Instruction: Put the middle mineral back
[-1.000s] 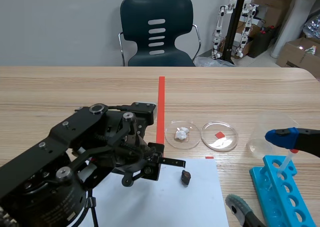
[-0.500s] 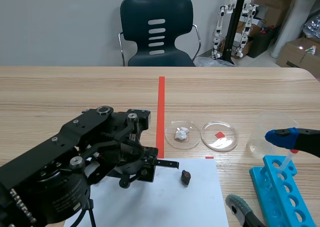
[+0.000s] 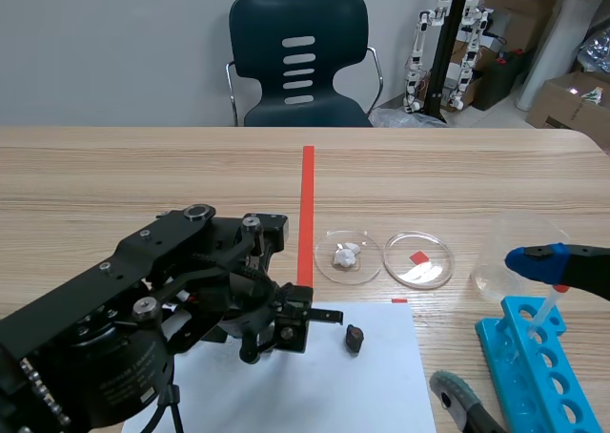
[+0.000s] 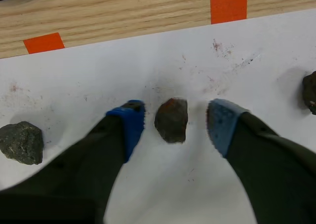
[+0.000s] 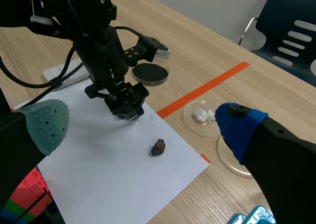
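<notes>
Middle mineral (image 4: 171, 119) lies on the white paper (image 4: 197, 194) between my left gripper's (image 4: 175, 120) spread fingers, touching neither pad. My right gripper (image 5: 143, 124) hangs with fingers wide apart.

Scene camera faces across the table (image 3: 477, 175); both wrist views share the paper (image 3: 381, 385).

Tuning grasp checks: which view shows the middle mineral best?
Left wrist view: the middle mineral lies unobstructed between the fingers of the open left gripper. Scene and right wrist views seem to hide it behind that arm.
</notes>
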